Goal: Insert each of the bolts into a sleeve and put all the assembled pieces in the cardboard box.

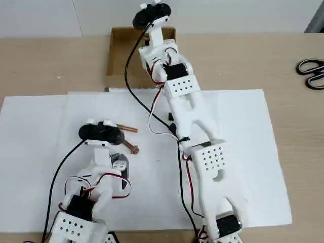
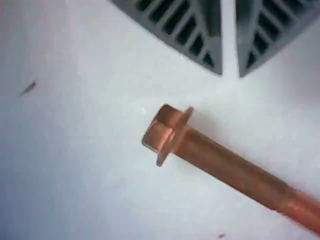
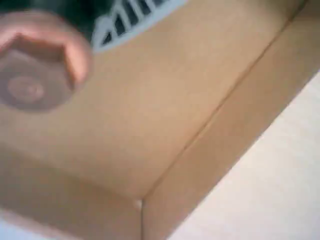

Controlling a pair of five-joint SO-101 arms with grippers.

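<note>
Two copper pieces lie on the white paper: one [image 1: 127, 128] beside my left arm's wrist, the other [image 1: 132, 147] just below it. In the left wrist view a hex-headed bolt [image 2: 200, 150] lies flat, a little clear of my left gripper [image 2: 230, 70], whose fingers are together with only a slit between them and hold nothing. My right gripper [image 1: 154, 35] is over the cardboard box [image 1: 117, 55]. Its wrist view looks at the box floor [image 3: 165, 115], with a copper bolt's hex head seen end-on, held beside a grey finger [image 3: 130, 20].
The white paper sheet [image 1: 40, 131] covers the middle of the wooden table. Black scissors [image 1: 311, 71] lie at the far right edge. The right arm stretches diagonally across the paper, with cables trailing between both arms.
</note>
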